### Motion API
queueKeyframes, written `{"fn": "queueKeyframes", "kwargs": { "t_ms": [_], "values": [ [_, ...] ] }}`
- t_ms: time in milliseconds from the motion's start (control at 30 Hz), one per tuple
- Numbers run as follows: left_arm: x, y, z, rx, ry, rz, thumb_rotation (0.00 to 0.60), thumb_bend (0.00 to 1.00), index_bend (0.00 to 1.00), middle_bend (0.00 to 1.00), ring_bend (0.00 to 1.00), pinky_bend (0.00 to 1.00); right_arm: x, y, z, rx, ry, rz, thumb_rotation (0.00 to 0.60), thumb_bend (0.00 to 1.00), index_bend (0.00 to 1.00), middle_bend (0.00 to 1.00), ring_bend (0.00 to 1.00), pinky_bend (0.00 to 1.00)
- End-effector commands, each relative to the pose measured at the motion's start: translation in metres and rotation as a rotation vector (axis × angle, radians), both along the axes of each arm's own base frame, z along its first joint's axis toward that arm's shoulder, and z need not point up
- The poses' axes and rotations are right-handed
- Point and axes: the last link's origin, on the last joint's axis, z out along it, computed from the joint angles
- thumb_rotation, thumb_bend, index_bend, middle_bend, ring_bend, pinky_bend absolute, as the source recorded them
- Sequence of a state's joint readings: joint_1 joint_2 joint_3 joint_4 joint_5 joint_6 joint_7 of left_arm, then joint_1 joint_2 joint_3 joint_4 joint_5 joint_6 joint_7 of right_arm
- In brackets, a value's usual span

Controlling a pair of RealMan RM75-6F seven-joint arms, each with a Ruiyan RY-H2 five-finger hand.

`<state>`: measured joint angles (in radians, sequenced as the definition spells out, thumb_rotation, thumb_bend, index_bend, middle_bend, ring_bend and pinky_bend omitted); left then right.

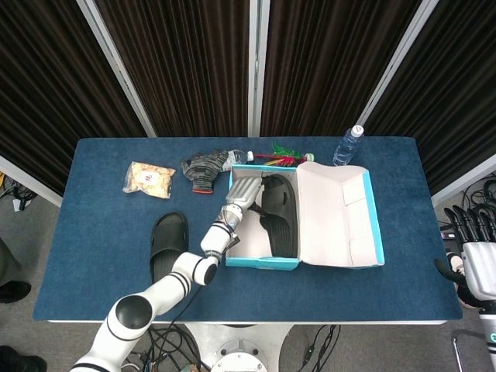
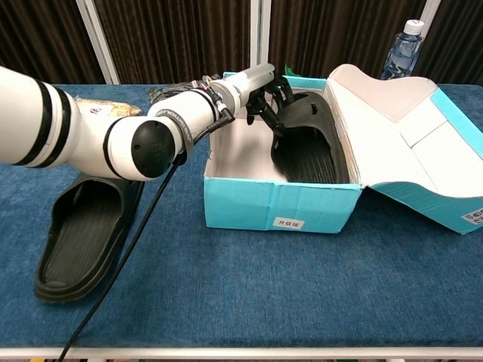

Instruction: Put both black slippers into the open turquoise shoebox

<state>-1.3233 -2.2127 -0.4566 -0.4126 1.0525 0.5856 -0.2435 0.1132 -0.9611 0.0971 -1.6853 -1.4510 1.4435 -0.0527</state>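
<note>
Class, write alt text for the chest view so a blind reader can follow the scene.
The robot's left hand holds a black slipper down inside the open turquoise shoebox on a blue table. A second black slipper lies on the table left of the box, and a water bottle stands behind the raised lid.

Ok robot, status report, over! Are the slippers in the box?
Left hand holds one black slipper inside the turquoise shoebox. Right hand open, off the table. Second slipper on the table, left of box. Nothing blocking it.
</note>
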Motion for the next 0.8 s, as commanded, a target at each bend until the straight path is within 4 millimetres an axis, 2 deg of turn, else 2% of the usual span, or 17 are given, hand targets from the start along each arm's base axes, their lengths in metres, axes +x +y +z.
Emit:
{"fn": "queueKeyframes", "kwargs": {
  "t_ms": [33, 67, 100, 200, 300, 467, 533, 633, 800],
  "values": [
    [0.002, -0.002, 0.0, -0.01, 0.006, -0.017, 0.6, 0.0, 0.37, 0.43, 0.73, 0.63, 0.0, 0.0, 0.0, 0.001, -0.001, 0.001, 0.6, 0.12, 0.0, 0.07, 0.0, 0.0],
    [0.003, -0.002, 0.0, -0.013, 0.007, -0.025, 0.6, 0.0, 0.25, 0.33, 0.64, 0.62, 0.0, 0.0, 0.0, 0.002, -0.001, 0.002, 0.6, 0.12, 0.0, 0.07, 0.0, 0.0],
    [0.004, -0.003, 0.002, -0.009, 0.007, -0.038, 0.6, 0.0, 0.18, 0.26, 0.52, 0.62, 0.001, 0.0, 0.0, 0.004, -0.001, 0.005, 0.6, 0.12, 0.0, 0.07, 0.0, 0.0],
    [0.006, -0.004, 0.006, 0.019, 0.018, -0.072, 0.6, 0.0, 0.11, 0.13, 0.26, 0.59, 0.001, 0.0, -0.001, 0.005, -0.004, 0.011, 0.6, 0.12, 0.0, 0.07, 0.0, 0.0],
    [0.007, -0.005, 0.011, 0.038, 0.011, -0.089, 0.6, 0.0, 0.08, 0.05, 0.13, 0.52, 0.002, 0.001, 0.0, 0.003, -0.006, 0.014, 0.6, 0.13, 0.0, 0.07, 0.0, 0.0],
    [0.006, -0.004, 0.024, 0.052, 0.017, -0.119, 0.6, 0.0, 0.04, 0.0, 0.03, 0.38, 0.002, 0.002, 0.0, 0.001, -0.013, 0.02, 0.6, 0.14, 0.0, 0.08, 0.0, 0.0],
    [0.004, -0.004, 0.033, 0.06, 0.022, -0.13, 0.6, 0.0, 0.04, 0.0, 0.01, 0.36, 0.002, 0.002, 0.0, 0.002, -0.015, 0.022, 0.6, 0.14, 0.0, 0.08, 0.0, 0.0],
    [-0.002, -0.006, 0.05, 0.069, 0.054, -0.16, 0.6, 0.0, 0.04, 0.0, 0.01, 0.35, 0.003, 0.002, 0.0, 0.001, -0.018, 0.029, 0.6, 0.14, 0.0, 0.08, 0.0, 0.0],
    [-0.019, -0.016, 0.098, 0.098, 0.157, -0.226, 0.6, 0.0, 0.04, 0.0, 0.01, 0.34, 0.004, 0.001, -0.001, 0.004, -0.022, 0.04, 0.6, 0.14, 0.0, 0.08, 0.0, 0.0]
  ]
}}
